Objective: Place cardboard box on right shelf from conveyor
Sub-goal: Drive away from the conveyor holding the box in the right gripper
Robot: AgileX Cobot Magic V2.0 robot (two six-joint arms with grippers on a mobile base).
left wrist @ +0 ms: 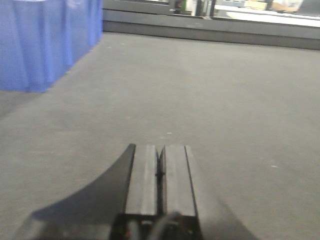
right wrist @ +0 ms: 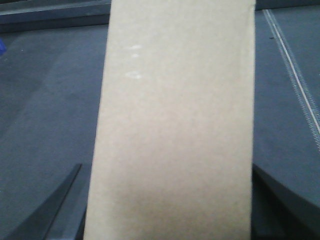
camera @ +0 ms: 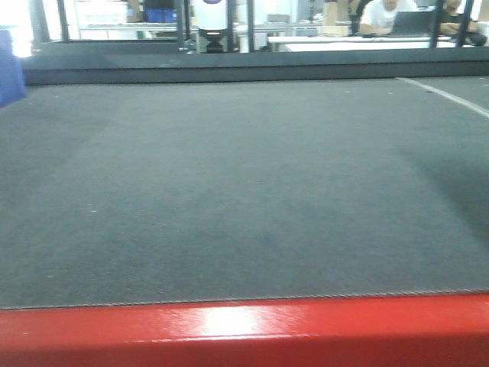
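One box (right wrist: pixel 172 100) filling mid-frame between spread fingers (right wrist: pixel 50 215) of the right gripper (right wrist: pixel 166 167), clamping unclear, left gripper (left wrist: pixel 160 150) pressed together low over the belt (camera: pixel 229 191); liable to slip or tilt from a loose squeeze when swung toward the shelf.

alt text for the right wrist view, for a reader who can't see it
A plain tan cardboard box fills the middle of the frame from top to bottom. The right gripper shows a dark jaw on each side of it low down, with the dark grey conveyor belt behind.
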